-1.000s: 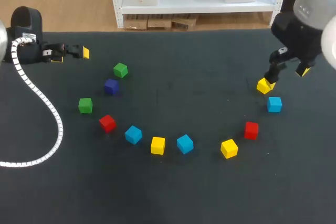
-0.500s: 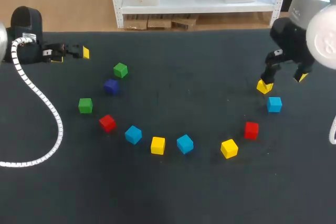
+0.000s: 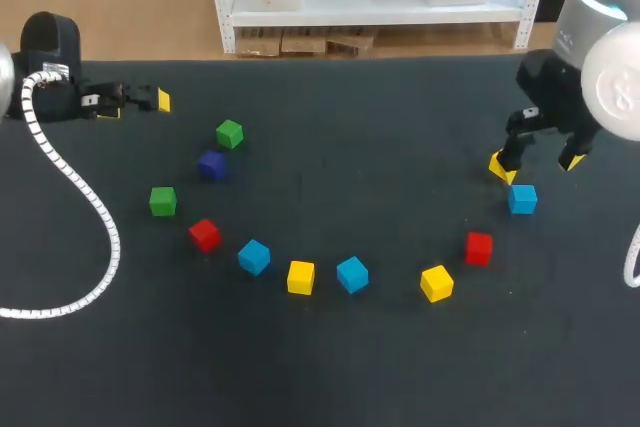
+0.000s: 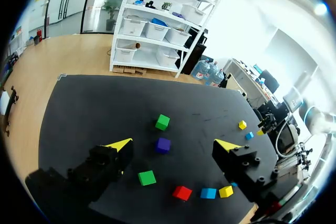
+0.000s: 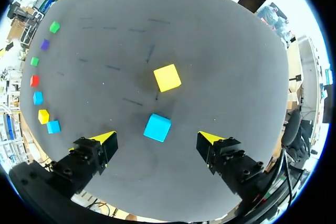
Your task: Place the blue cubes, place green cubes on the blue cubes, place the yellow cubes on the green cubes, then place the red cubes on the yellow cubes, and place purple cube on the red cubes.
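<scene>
Coloured cubes lie in an arc on the dark table. My right gripper [image 3: 538, 162] hangs open at the far right, above a blue cube [image 3: 522, 199]. One of its fingers partly hides a yellow cube [image 3: 497, 164]. In the right wrist view that blue cube [image 5: 157, 127] lies just ahead of the open gripper [image 5: 157, 139], apart from both fingers, with the yellow cube [image 5: 167, 77] beyond it. My left gripper [image 3: 137, 105] stands open at the far left, holding nothing. In its wrist view, a purple cube [image 4: 163, 145] and a green cube [image 4: 163, 121] lie ahead of that gripper [image 4: 174, 144].
The arc holds a green cube [image 3: 229, 133], purple cube [image 3: 211, 164], second green cube [image 3: 162, 200], red cube [image 3: 204, 235], blue cube [image 3: 254, 256], yellow cube [image 3: 300, 276], another blue cube [image 3: 352, 274], yellow cube [image 3: 436, 283] and red cube [image 3: 478, 247]. A white cable [image 3: 95, 217] trails at the left.
My right gripper has moved lower toward the blue cube, still open. The left arm and all cubes have stayed put.
</scene>
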`<state>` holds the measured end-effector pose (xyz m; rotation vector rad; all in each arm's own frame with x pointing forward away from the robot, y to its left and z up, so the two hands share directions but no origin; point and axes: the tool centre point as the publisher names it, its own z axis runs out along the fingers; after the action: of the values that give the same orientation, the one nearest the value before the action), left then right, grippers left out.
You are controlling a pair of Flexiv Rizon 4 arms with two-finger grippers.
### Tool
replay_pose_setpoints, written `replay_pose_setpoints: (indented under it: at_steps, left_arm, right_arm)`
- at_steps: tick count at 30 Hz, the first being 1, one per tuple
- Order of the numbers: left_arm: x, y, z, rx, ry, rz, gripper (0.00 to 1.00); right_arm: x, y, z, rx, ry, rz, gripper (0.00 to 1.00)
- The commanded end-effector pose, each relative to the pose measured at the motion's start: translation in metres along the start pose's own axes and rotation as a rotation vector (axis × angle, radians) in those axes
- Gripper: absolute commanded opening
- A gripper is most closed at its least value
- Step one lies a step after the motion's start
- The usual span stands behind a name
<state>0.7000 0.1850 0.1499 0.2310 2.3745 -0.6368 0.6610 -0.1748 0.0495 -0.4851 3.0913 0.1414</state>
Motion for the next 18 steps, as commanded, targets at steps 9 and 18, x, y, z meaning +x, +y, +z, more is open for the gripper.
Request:
replay_pose_setpoints:
  at_steps: [9,18]
  left_arm:
    - [0.0,0.0,0.0,0.0,0.0,0.0,1.0]
    - [0.0,0.0,0.0,0.0,0.0,0.0,1.0]
  right_arm:
    - [-0.0003,-0.0015,-0.0007,-0.002,0.001,0.0,1.0]
    - [-0.0031,0.002,0.0056,0.003,0.016,-0.002,1.0]
